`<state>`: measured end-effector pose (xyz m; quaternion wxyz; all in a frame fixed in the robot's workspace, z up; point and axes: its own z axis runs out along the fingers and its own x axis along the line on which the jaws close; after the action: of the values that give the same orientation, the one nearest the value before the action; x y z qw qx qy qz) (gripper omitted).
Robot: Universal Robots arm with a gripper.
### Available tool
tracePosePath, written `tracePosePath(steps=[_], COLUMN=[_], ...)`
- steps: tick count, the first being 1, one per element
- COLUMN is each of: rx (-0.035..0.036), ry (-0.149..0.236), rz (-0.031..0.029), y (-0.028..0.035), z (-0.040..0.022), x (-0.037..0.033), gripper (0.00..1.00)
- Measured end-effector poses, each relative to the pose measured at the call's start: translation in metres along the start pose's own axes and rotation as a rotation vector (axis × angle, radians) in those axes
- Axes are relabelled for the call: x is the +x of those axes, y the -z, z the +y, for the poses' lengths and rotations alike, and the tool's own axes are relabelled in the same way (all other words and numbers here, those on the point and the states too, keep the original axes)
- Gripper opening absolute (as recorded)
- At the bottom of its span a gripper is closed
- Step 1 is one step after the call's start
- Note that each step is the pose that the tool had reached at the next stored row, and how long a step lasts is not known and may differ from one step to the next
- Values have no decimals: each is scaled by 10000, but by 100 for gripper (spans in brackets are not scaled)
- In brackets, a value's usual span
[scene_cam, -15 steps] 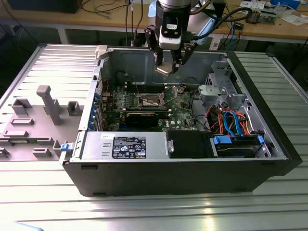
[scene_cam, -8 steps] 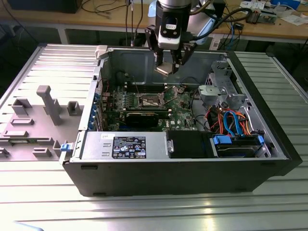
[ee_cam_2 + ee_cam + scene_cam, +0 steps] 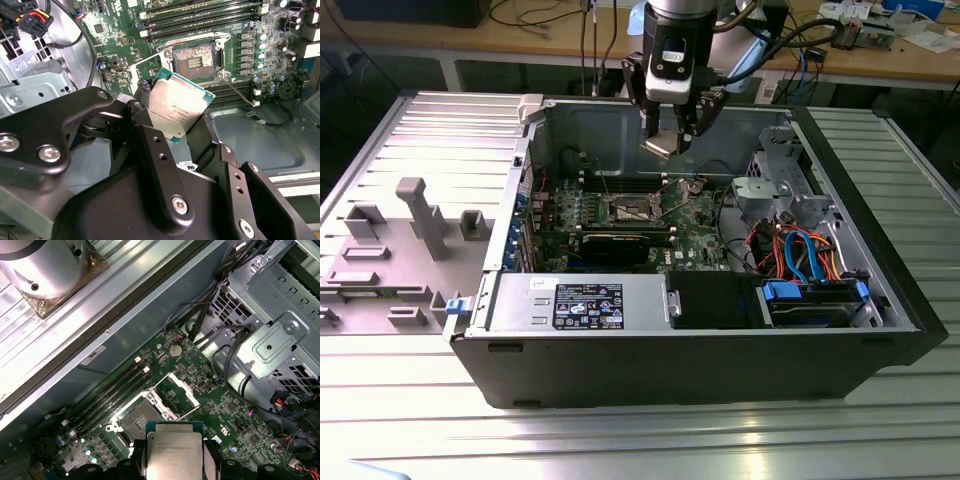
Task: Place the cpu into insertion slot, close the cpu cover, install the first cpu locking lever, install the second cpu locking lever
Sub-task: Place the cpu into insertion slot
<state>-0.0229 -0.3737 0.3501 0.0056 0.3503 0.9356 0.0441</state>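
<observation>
one chip, the cpu point(image 3: 176, 106), sits clenched by its edges in the end effector point(image 3: 670, 138), above the insertion slot point(image 3: 196, 59), which lies beneath and slightly ahead, cpu cover point(image 3: 181, 390) raised. likely best: square its corners to the socket and keep it level.

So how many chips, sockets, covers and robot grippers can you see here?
cpu: 1
insertion slot: 1
cpu cover: 1
gripper: 1
Total: 4

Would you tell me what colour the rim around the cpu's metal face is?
Green; the cpu shows it best in the second wrist view.
</observation>
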Motion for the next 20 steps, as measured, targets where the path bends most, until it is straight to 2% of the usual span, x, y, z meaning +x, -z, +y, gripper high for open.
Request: tracePosePath(steps=[7, 11, 15, 20], rx=[-3, -10, -22, -23], ry=[-88, -478, -1063, -1104], rz=[-8, -42, -92, -96], y=[-1, -4, -10, -11], z=[0, -1, -1, -6], x=[0, 0, 0, 5], gripper=[54, 54, 54, 54])
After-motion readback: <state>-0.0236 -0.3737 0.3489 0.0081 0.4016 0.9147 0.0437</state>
